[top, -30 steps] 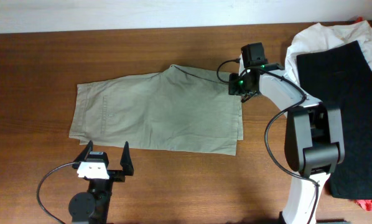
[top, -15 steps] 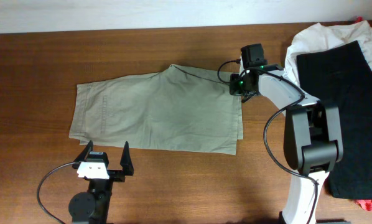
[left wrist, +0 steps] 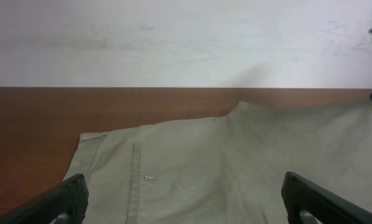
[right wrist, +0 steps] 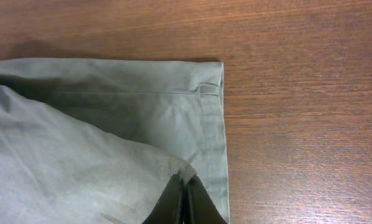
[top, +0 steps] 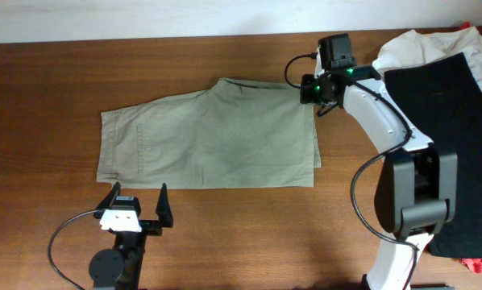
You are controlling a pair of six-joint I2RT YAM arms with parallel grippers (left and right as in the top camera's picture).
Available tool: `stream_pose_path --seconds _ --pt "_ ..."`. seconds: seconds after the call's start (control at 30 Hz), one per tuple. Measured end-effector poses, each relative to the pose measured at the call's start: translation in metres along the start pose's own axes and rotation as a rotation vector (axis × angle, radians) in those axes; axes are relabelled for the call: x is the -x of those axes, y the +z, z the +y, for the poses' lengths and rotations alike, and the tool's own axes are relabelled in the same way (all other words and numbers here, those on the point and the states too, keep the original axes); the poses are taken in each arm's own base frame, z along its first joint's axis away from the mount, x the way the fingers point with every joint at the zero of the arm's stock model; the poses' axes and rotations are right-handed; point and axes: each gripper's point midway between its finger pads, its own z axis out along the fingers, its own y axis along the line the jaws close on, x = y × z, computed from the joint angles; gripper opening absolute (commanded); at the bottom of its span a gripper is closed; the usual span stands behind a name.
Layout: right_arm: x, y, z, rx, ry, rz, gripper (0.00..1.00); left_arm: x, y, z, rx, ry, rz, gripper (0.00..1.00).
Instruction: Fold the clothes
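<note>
Since a moment ago, the right hand has gone up and a bit to the right, toward the far side of the bench. It pulled the top right corner of the green shorts along with it. The green shorts lie spread out in the middle of the bench, lifted now near the top right corner. The right hand's two fingers are pressed together, pinching a fold of cloth near that corner. The left hand sits just beside the near edge of the green shorts, fingers spread wide, holding nothing. A black cloth lies on a white cloth at the right end.
</note>
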Motion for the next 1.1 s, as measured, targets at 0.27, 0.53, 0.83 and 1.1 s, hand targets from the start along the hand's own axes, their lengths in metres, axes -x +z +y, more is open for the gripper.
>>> stream_pose_path --seconds 0.27,0.53,0.83,1.1 --pt "0.03 -0.082 0.033 0.07 -0.042 -0.161 0.04 0.0 0.0 0.0 0.0 0.0 0.0 0.99" --pt "0.064 -0.083 0.039 0.014 -0.159 -0.319 0.06 0.0 0.0 0.0 0.0 0.0 0.0 0.99" --pt "0.034 0.01 0.02 -0.051 -0.18 -0.17 0.99 0.0 0.0 0.0 0.0 0.0 0.0 0.99" --pt "-0.027 -0.047 -0.043 -0.128 -0.078 0.218 0.97 0.0 0.0 0.0 0.0 0.0 0.0 0.99"
